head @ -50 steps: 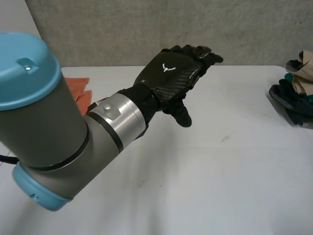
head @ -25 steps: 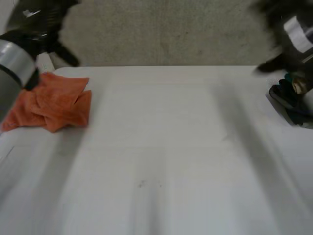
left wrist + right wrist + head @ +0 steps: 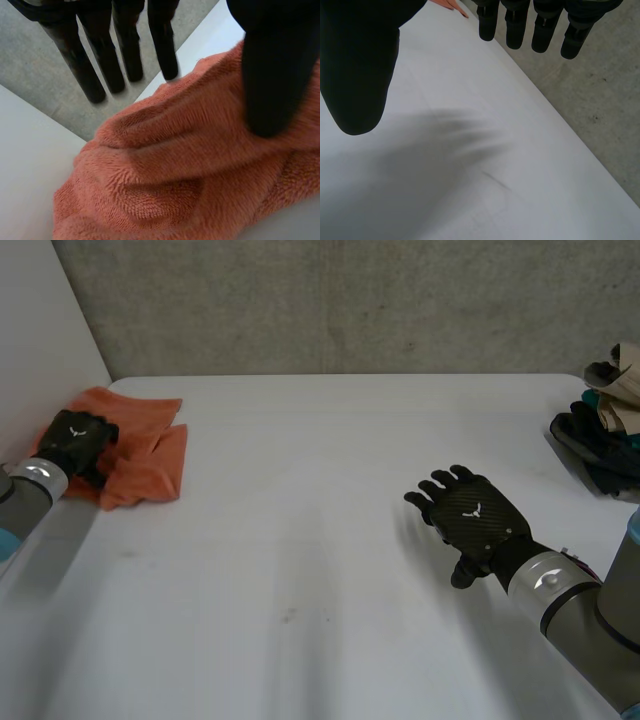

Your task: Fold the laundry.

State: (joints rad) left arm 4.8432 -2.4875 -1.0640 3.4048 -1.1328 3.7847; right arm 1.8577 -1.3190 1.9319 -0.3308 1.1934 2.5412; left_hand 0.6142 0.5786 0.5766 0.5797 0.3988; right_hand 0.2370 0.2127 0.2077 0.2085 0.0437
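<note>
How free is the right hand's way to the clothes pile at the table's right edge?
Probably yes, reachable. The right hand is open above bare white table, and nothing lies between it and the pile of dark clothes. The left hand is far off on the orange towel.

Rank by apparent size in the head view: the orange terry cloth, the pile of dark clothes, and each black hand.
Largest: orange terry cloth.
Next: right black hand and pile of dark clothes look alike; the pile runs off the view's edge, so unranked.
Smallest: left black hand.
</note>
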